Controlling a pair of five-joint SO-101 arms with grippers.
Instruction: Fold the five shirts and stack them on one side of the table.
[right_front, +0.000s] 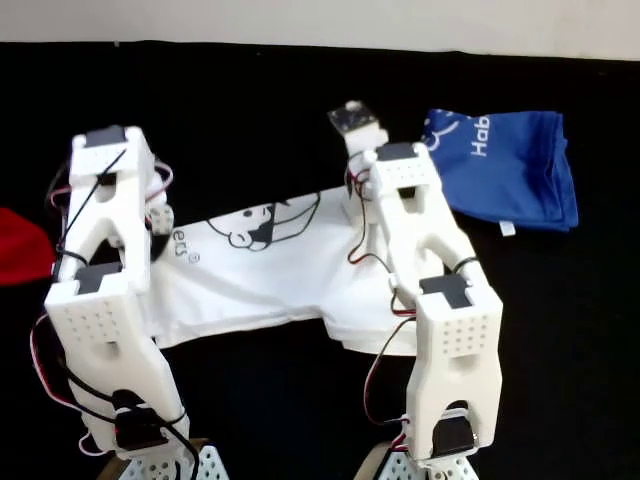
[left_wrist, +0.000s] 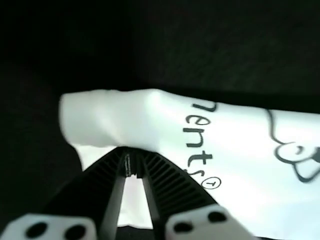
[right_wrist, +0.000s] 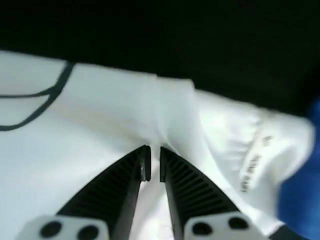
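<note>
A white shirt with a black cartoon print lies spread across the black table between my two arms. My left gripper is shut on the shirt's left edge, where the cloth curls into a rolled fold. At the shirt's right side, near the sleeve seam, my right gripper is shut on the cloth. In the high view the left arm covers the shirt's left end and the right arm covers its right end. A folded blue shirt lies at the far right.
A red shirt pokes in at the table's left edge. The blue shirt lies just beyond the white shirt's right sleeve. Bare black table stretches along the far side and in front between the arm bases.
</note>
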